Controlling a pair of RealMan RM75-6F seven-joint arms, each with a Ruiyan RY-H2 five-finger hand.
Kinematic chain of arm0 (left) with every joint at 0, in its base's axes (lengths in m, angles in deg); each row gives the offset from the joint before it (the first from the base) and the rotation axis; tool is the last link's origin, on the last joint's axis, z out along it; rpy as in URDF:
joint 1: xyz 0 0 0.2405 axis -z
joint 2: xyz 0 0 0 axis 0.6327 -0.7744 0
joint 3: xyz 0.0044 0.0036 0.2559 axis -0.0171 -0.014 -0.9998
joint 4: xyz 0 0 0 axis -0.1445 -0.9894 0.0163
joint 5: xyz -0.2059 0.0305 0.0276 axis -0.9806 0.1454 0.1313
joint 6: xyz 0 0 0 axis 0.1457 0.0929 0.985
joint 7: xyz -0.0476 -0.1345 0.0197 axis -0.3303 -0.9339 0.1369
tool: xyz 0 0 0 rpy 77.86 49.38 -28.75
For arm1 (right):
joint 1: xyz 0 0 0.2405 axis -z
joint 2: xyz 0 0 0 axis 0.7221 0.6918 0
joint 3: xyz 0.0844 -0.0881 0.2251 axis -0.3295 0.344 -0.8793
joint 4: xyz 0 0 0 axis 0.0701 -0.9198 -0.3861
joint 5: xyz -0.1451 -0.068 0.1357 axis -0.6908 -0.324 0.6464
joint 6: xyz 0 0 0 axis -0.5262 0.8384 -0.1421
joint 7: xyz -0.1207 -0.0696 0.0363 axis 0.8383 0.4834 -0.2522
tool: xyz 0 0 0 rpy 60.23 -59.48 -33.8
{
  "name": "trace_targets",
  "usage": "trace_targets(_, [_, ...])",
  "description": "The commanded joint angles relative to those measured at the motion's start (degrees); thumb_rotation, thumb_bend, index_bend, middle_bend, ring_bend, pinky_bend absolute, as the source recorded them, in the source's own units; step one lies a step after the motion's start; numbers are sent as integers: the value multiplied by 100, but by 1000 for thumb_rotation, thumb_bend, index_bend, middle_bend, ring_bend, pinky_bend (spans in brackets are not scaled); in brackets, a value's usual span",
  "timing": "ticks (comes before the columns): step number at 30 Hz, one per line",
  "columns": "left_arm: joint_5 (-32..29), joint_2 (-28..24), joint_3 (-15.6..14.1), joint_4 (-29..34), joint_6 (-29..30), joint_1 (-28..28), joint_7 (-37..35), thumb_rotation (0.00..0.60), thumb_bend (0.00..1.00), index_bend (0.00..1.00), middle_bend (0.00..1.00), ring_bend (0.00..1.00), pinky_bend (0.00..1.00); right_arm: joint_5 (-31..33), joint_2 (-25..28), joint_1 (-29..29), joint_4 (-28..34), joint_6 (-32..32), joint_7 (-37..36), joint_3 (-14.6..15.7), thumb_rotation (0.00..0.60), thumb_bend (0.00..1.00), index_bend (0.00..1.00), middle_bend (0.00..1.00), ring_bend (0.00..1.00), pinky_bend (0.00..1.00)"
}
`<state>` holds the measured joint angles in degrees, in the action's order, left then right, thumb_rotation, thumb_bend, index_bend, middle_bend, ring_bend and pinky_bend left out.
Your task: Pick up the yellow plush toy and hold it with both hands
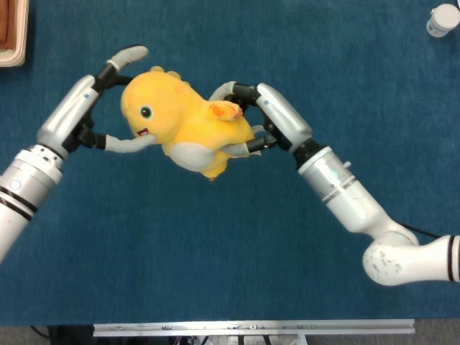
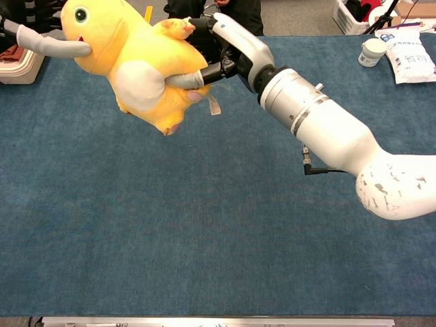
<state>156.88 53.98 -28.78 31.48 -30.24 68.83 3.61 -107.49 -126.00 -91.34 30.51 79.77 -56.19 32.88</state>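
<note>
The yellow plush toy [image 1: 183, 128] [image 2: 129, 58] hangs above the blue table, face turned toward my left side. My right hand [image 1: 262, 122] [image 2: 228, 54] grips its rear end, fingers wrapped over its back and under its belly. My left hand [image 1: 90, 108] [image 2: 37, 39] sits beside the toy's head with its fingers spread wide. One finger points up and away from the head; a lower one reaches under the chin and touches the face. The left hand does not enclose the toy.
A white jar [image 1: 442, 19] [image 2: 372, 51] and a white packet [image 2: 409, 58] sit at the far right of the table. A pale tray [image 1: 11, 32] [image 2: 20, 67] stands at the far left corner. Blue cloth [image 1: 215, 251] covers the table below the arms.
</note>
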Motion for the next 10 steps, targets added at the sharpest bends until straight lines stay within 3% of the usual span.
trace_targets(1, [65, -58, -70, -152, 52, -40, -17, 600, 182, 56, 0, 0, 139, -165, 237, 173, 180, 47, -166, 116, 600, 690, 584, 542, 540, 574])
trace_targets(10, [94, -37, -311, -514, 154, -75, 322, 600, 182, 56, 0, 0, 139, -765, 894, 691, 789, 373, -543, 499, 600, 684, 584, 542, 542, 574])
